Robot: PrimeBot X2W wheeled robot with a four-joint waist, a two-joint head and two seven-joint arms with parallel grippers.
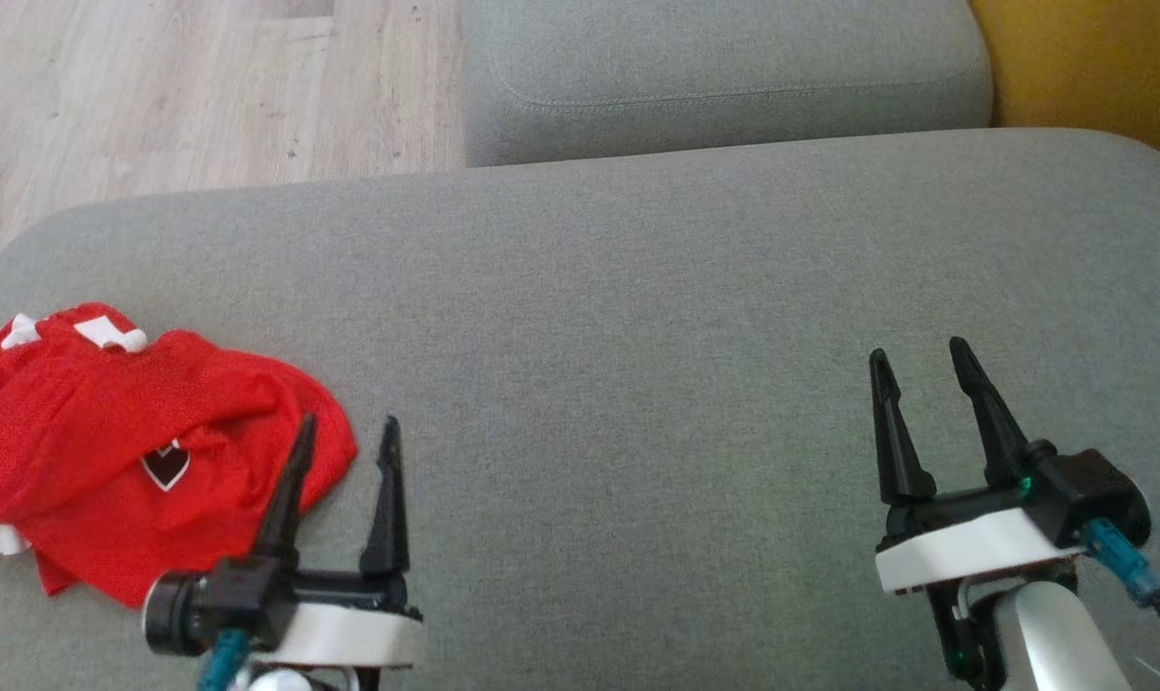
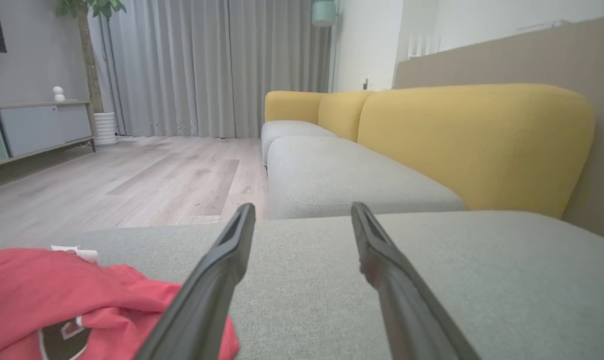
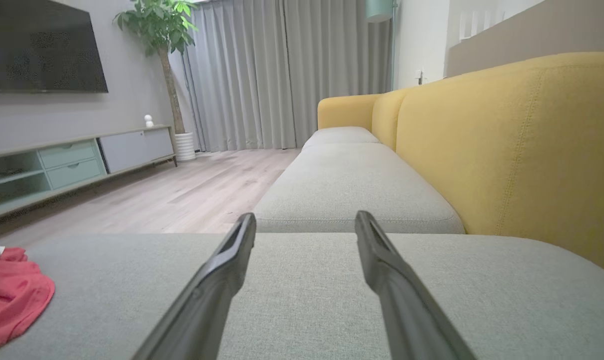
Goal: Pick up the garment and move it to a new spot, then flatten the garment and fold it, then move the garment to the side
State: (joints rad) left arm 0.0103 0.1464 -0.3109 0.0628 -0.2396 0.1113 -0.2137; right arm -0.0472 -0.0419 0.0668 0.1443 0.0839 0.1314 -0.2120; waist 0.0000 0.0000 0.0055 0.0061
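1. Two grippers hover low over a wide grey seat cushion [image 1: 637, 384] of a sofa, and both hold nothing.
2. The left gripper [image 1: 349, 419] has its two dark fingers spread well apart, pointing away from the robot.
3. The right gripper [image 1: 916, 347] also stands with its fingers apart, over bare cushion and well away from the cloth.
4. The red garment [image 1: 109, 441] lies crumpled at the left end of that cushion, near its front corner. It is a mesh sports piece with white trim [image 1: 109, 334] at its far edge.
5. A dark shield-shaped badge [image 1: 165, 467] with a white outline faces up near the garment's middle.
6. In the head view the left gripper's outer finger crosses the garment's right edge. It seems to be just above the fabric, though contact cannot be judged from here.
7. Beyond the cushion sits a second grey cushion [image 1: 733, 77], with a yellow backrest [image 1: 1088, 58] to the right.
8. Pale wooden floor [image 1: 157, 96] lies to the left of the sofa.
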